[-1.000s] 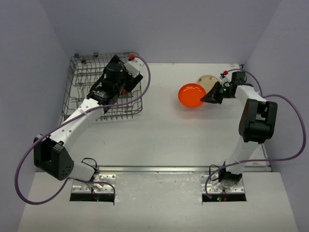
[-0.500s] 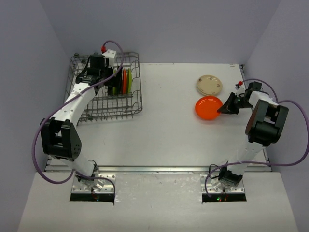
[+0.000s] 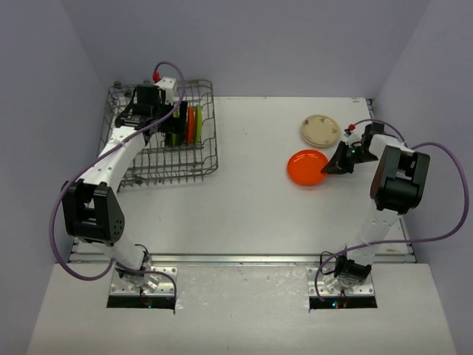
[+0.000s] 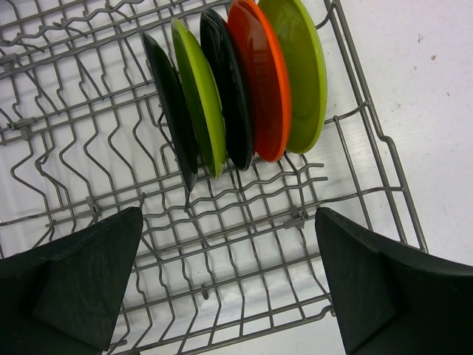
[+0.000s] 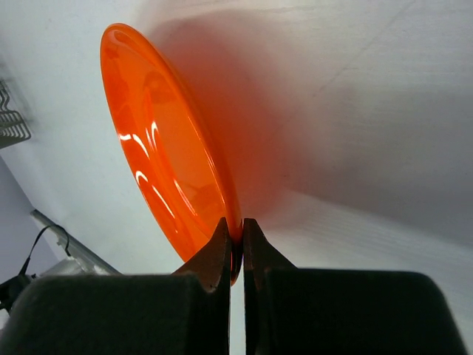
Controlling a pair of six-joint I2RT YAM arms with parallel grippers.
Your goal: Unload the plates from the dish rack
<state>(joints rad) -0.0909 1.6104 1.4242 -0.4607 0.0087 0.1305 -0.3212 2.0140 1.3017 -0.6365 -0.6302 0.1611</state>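
Observation:
The grey wire dish rack (image 3: 140, 168) stands at the table's back left. Several plates stand edge-on in its right end (image 3: 191, 124): black (image 4: 171, 111), lime green (image 4: 199, 96), black (image 4: 228, 89), orange (image 4: 260, 78) and lime green (image 4: 299, 70). My left gripper (image 3: 173, 124) (image 4: 228, 218) hangs open above the rack floor, just short of these plates, with nothing between its fingers. My right gripper (image 3: 329, 167) (image 5: 235, 229) is shut on the rim of another orange plate (image 3: 307, 168) (image 5: 166, 148), held tilted low over the table at the right.
A cream plate (image 3: 320, 129) lies flat on the table just behind the held orange plate. Purple walls close in the back and both sides. A metal rail (image 3: 244, 259) runs along the table's near edge.
The left arm moved a little left and lower over the rack and now faces the plates. The right gripper carried the orange plate nearer and right, then slightly back left.

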